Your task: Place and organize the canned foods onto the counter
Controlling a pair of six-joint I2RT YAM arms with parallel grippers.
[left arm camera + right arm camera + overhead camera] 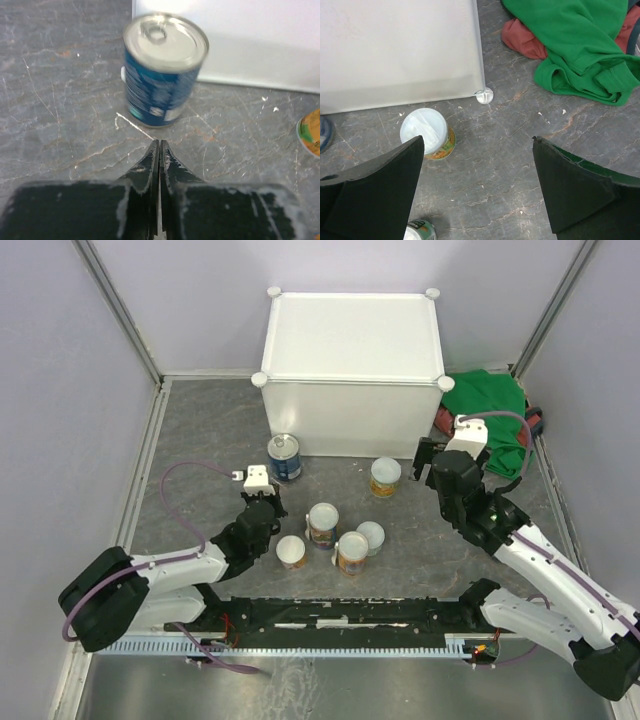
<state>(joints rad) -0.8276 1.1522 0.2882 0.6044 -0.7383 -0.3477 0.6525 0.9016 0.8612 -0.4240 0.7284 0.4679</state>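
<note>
The white box-shaped counter (350,340) stands at the back with nothing on its top. A dark blue can (285,458) with a silver pull-tab lid stands upright in front of its left part. My left gripper (266,487) is shut on nothing, its tips (159,142) just short of that blue can (162,75). A yellow-labelled can (385,477) stands by the counter's front. Several more cans (322,523) cluster in the middle of the floor. My right gripper (432,462) hangs open over bare floor (477,140), right of the pale-lidded can (425,131).
A green cloth (488,405) lies bunched at the right of the counter, over a red cloth (525,37). A round foot of the counter (484,95) sits near the yellow can. Grey walls close in on both sides. Another can (419,232) shows below my right gripper's left finger.
</note>
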